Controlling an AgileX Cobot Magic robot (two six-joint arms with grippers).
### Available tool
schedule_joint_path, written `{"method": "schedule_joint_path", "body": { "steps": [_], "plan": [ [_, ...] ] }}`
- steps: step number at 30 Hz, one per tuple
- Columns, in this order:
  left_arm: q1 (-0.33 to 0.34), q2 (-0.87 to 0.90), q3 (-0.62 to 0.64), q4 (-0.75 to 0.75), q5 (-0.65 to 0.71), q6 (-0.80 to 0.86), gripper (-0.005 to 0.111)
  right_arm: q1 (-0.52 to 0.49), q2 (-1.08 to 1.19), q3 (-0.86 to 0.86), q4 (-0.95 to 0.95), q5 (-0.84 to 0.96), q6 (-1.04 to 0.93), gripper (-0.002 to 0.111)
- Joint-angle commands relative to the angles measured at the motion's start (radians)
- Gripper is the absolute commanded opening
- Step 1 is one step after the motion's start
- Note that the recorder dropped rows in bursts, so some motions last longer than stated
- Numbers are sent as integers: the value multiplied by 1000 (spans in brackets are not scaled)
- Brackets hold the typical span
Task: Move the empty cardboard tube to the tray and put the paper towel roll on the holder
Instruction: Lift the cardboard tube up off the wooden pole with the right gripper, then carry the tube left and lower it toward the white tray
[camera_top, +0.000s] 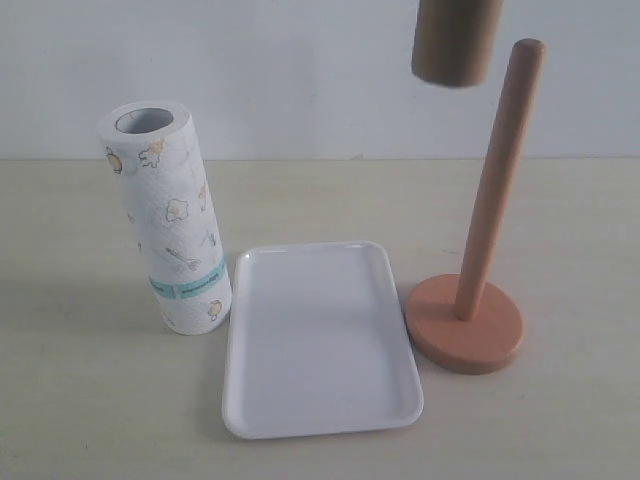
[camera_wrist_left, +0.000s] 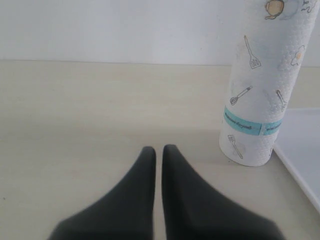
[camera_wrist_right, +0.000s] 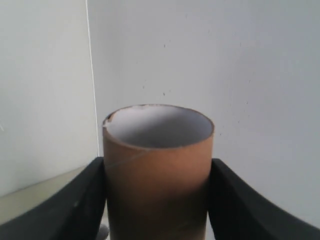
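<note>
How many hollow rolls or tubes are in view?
2. The white printed paper towel roll stands beside the flat white plastic tray; the plain brown cardboard tube hangs in the right gripper, above the table.

- Cardboard tube (camera_top: 457, 40): plain brown, hollow with a pale grey inside. It is upright in the air, gripped on both sides by the right gripper (camera_wrist_right: 159, 165). Its lower end hangs just beside the top of the holder's rod.
- Tray (camera_top: 318, 335): flat, white, rectangular, with rounded corners and a low rim. It lies on the table between the roll and the holder, with nothing in it.
- Paper towel roll (camera_top: 170, 230): thick, white, printed with small cartoons and a teal band. It stands upright just beside the tray's left edge.
- Holder (camera_top: 497, 180): terracotta-brown round base with a tall, slim rod. The rod is bare, and the holder stands just right of the tray.
</note>
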Motion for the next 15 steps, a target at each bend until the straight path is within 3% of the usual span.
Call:
{"method": "schedule_joint_path", "body": {
  "steps": [1,8,11,15],
  "plan": [
    [1,-3,3,-2,-3,-8,4,102,-4,115,3,49,-94,0],
    [1,-3,3,-2,-3,-8,4,426,-4,335,3,548,-154,0],
    [1,-3,3,-2,-3,-8,4,509,-4,418,7,714,-105,0],
    [1,-3,3,-2,-3,-8,4,572,-2,502,44,746,-58,0]
  ]
}}
